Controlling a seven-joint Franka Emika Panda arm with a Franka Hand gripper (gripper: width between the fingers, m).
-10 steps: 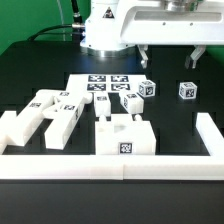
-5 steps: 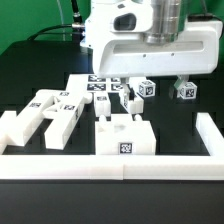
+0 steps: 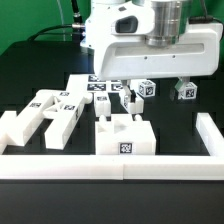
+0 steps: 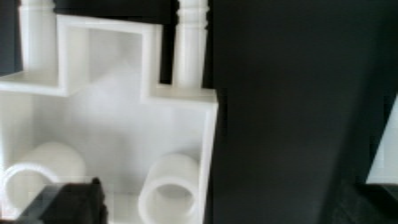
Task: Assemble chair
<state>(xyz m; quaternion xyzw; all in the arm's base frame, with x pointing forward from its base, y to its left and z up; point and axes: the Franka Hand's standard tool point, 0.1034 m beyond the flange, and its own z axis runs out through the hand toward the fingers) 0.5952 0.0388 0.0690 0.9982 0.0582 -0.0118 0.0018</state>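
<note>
Arm [image 3: 150,45] lowered over chair pieces [image 3: 124,138], rail [image 3: 100,166] nearby

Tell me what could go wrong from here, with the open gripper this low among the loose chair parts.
1. The open gripper hangs low over a hollow white part with two pegs, with bare table by its outer finger; going lower might knock that part aside.
2. The wrist view is blurred and very close, so which part lies under the gripper cannot be told; closing now might catch the wrong piece.
</note>
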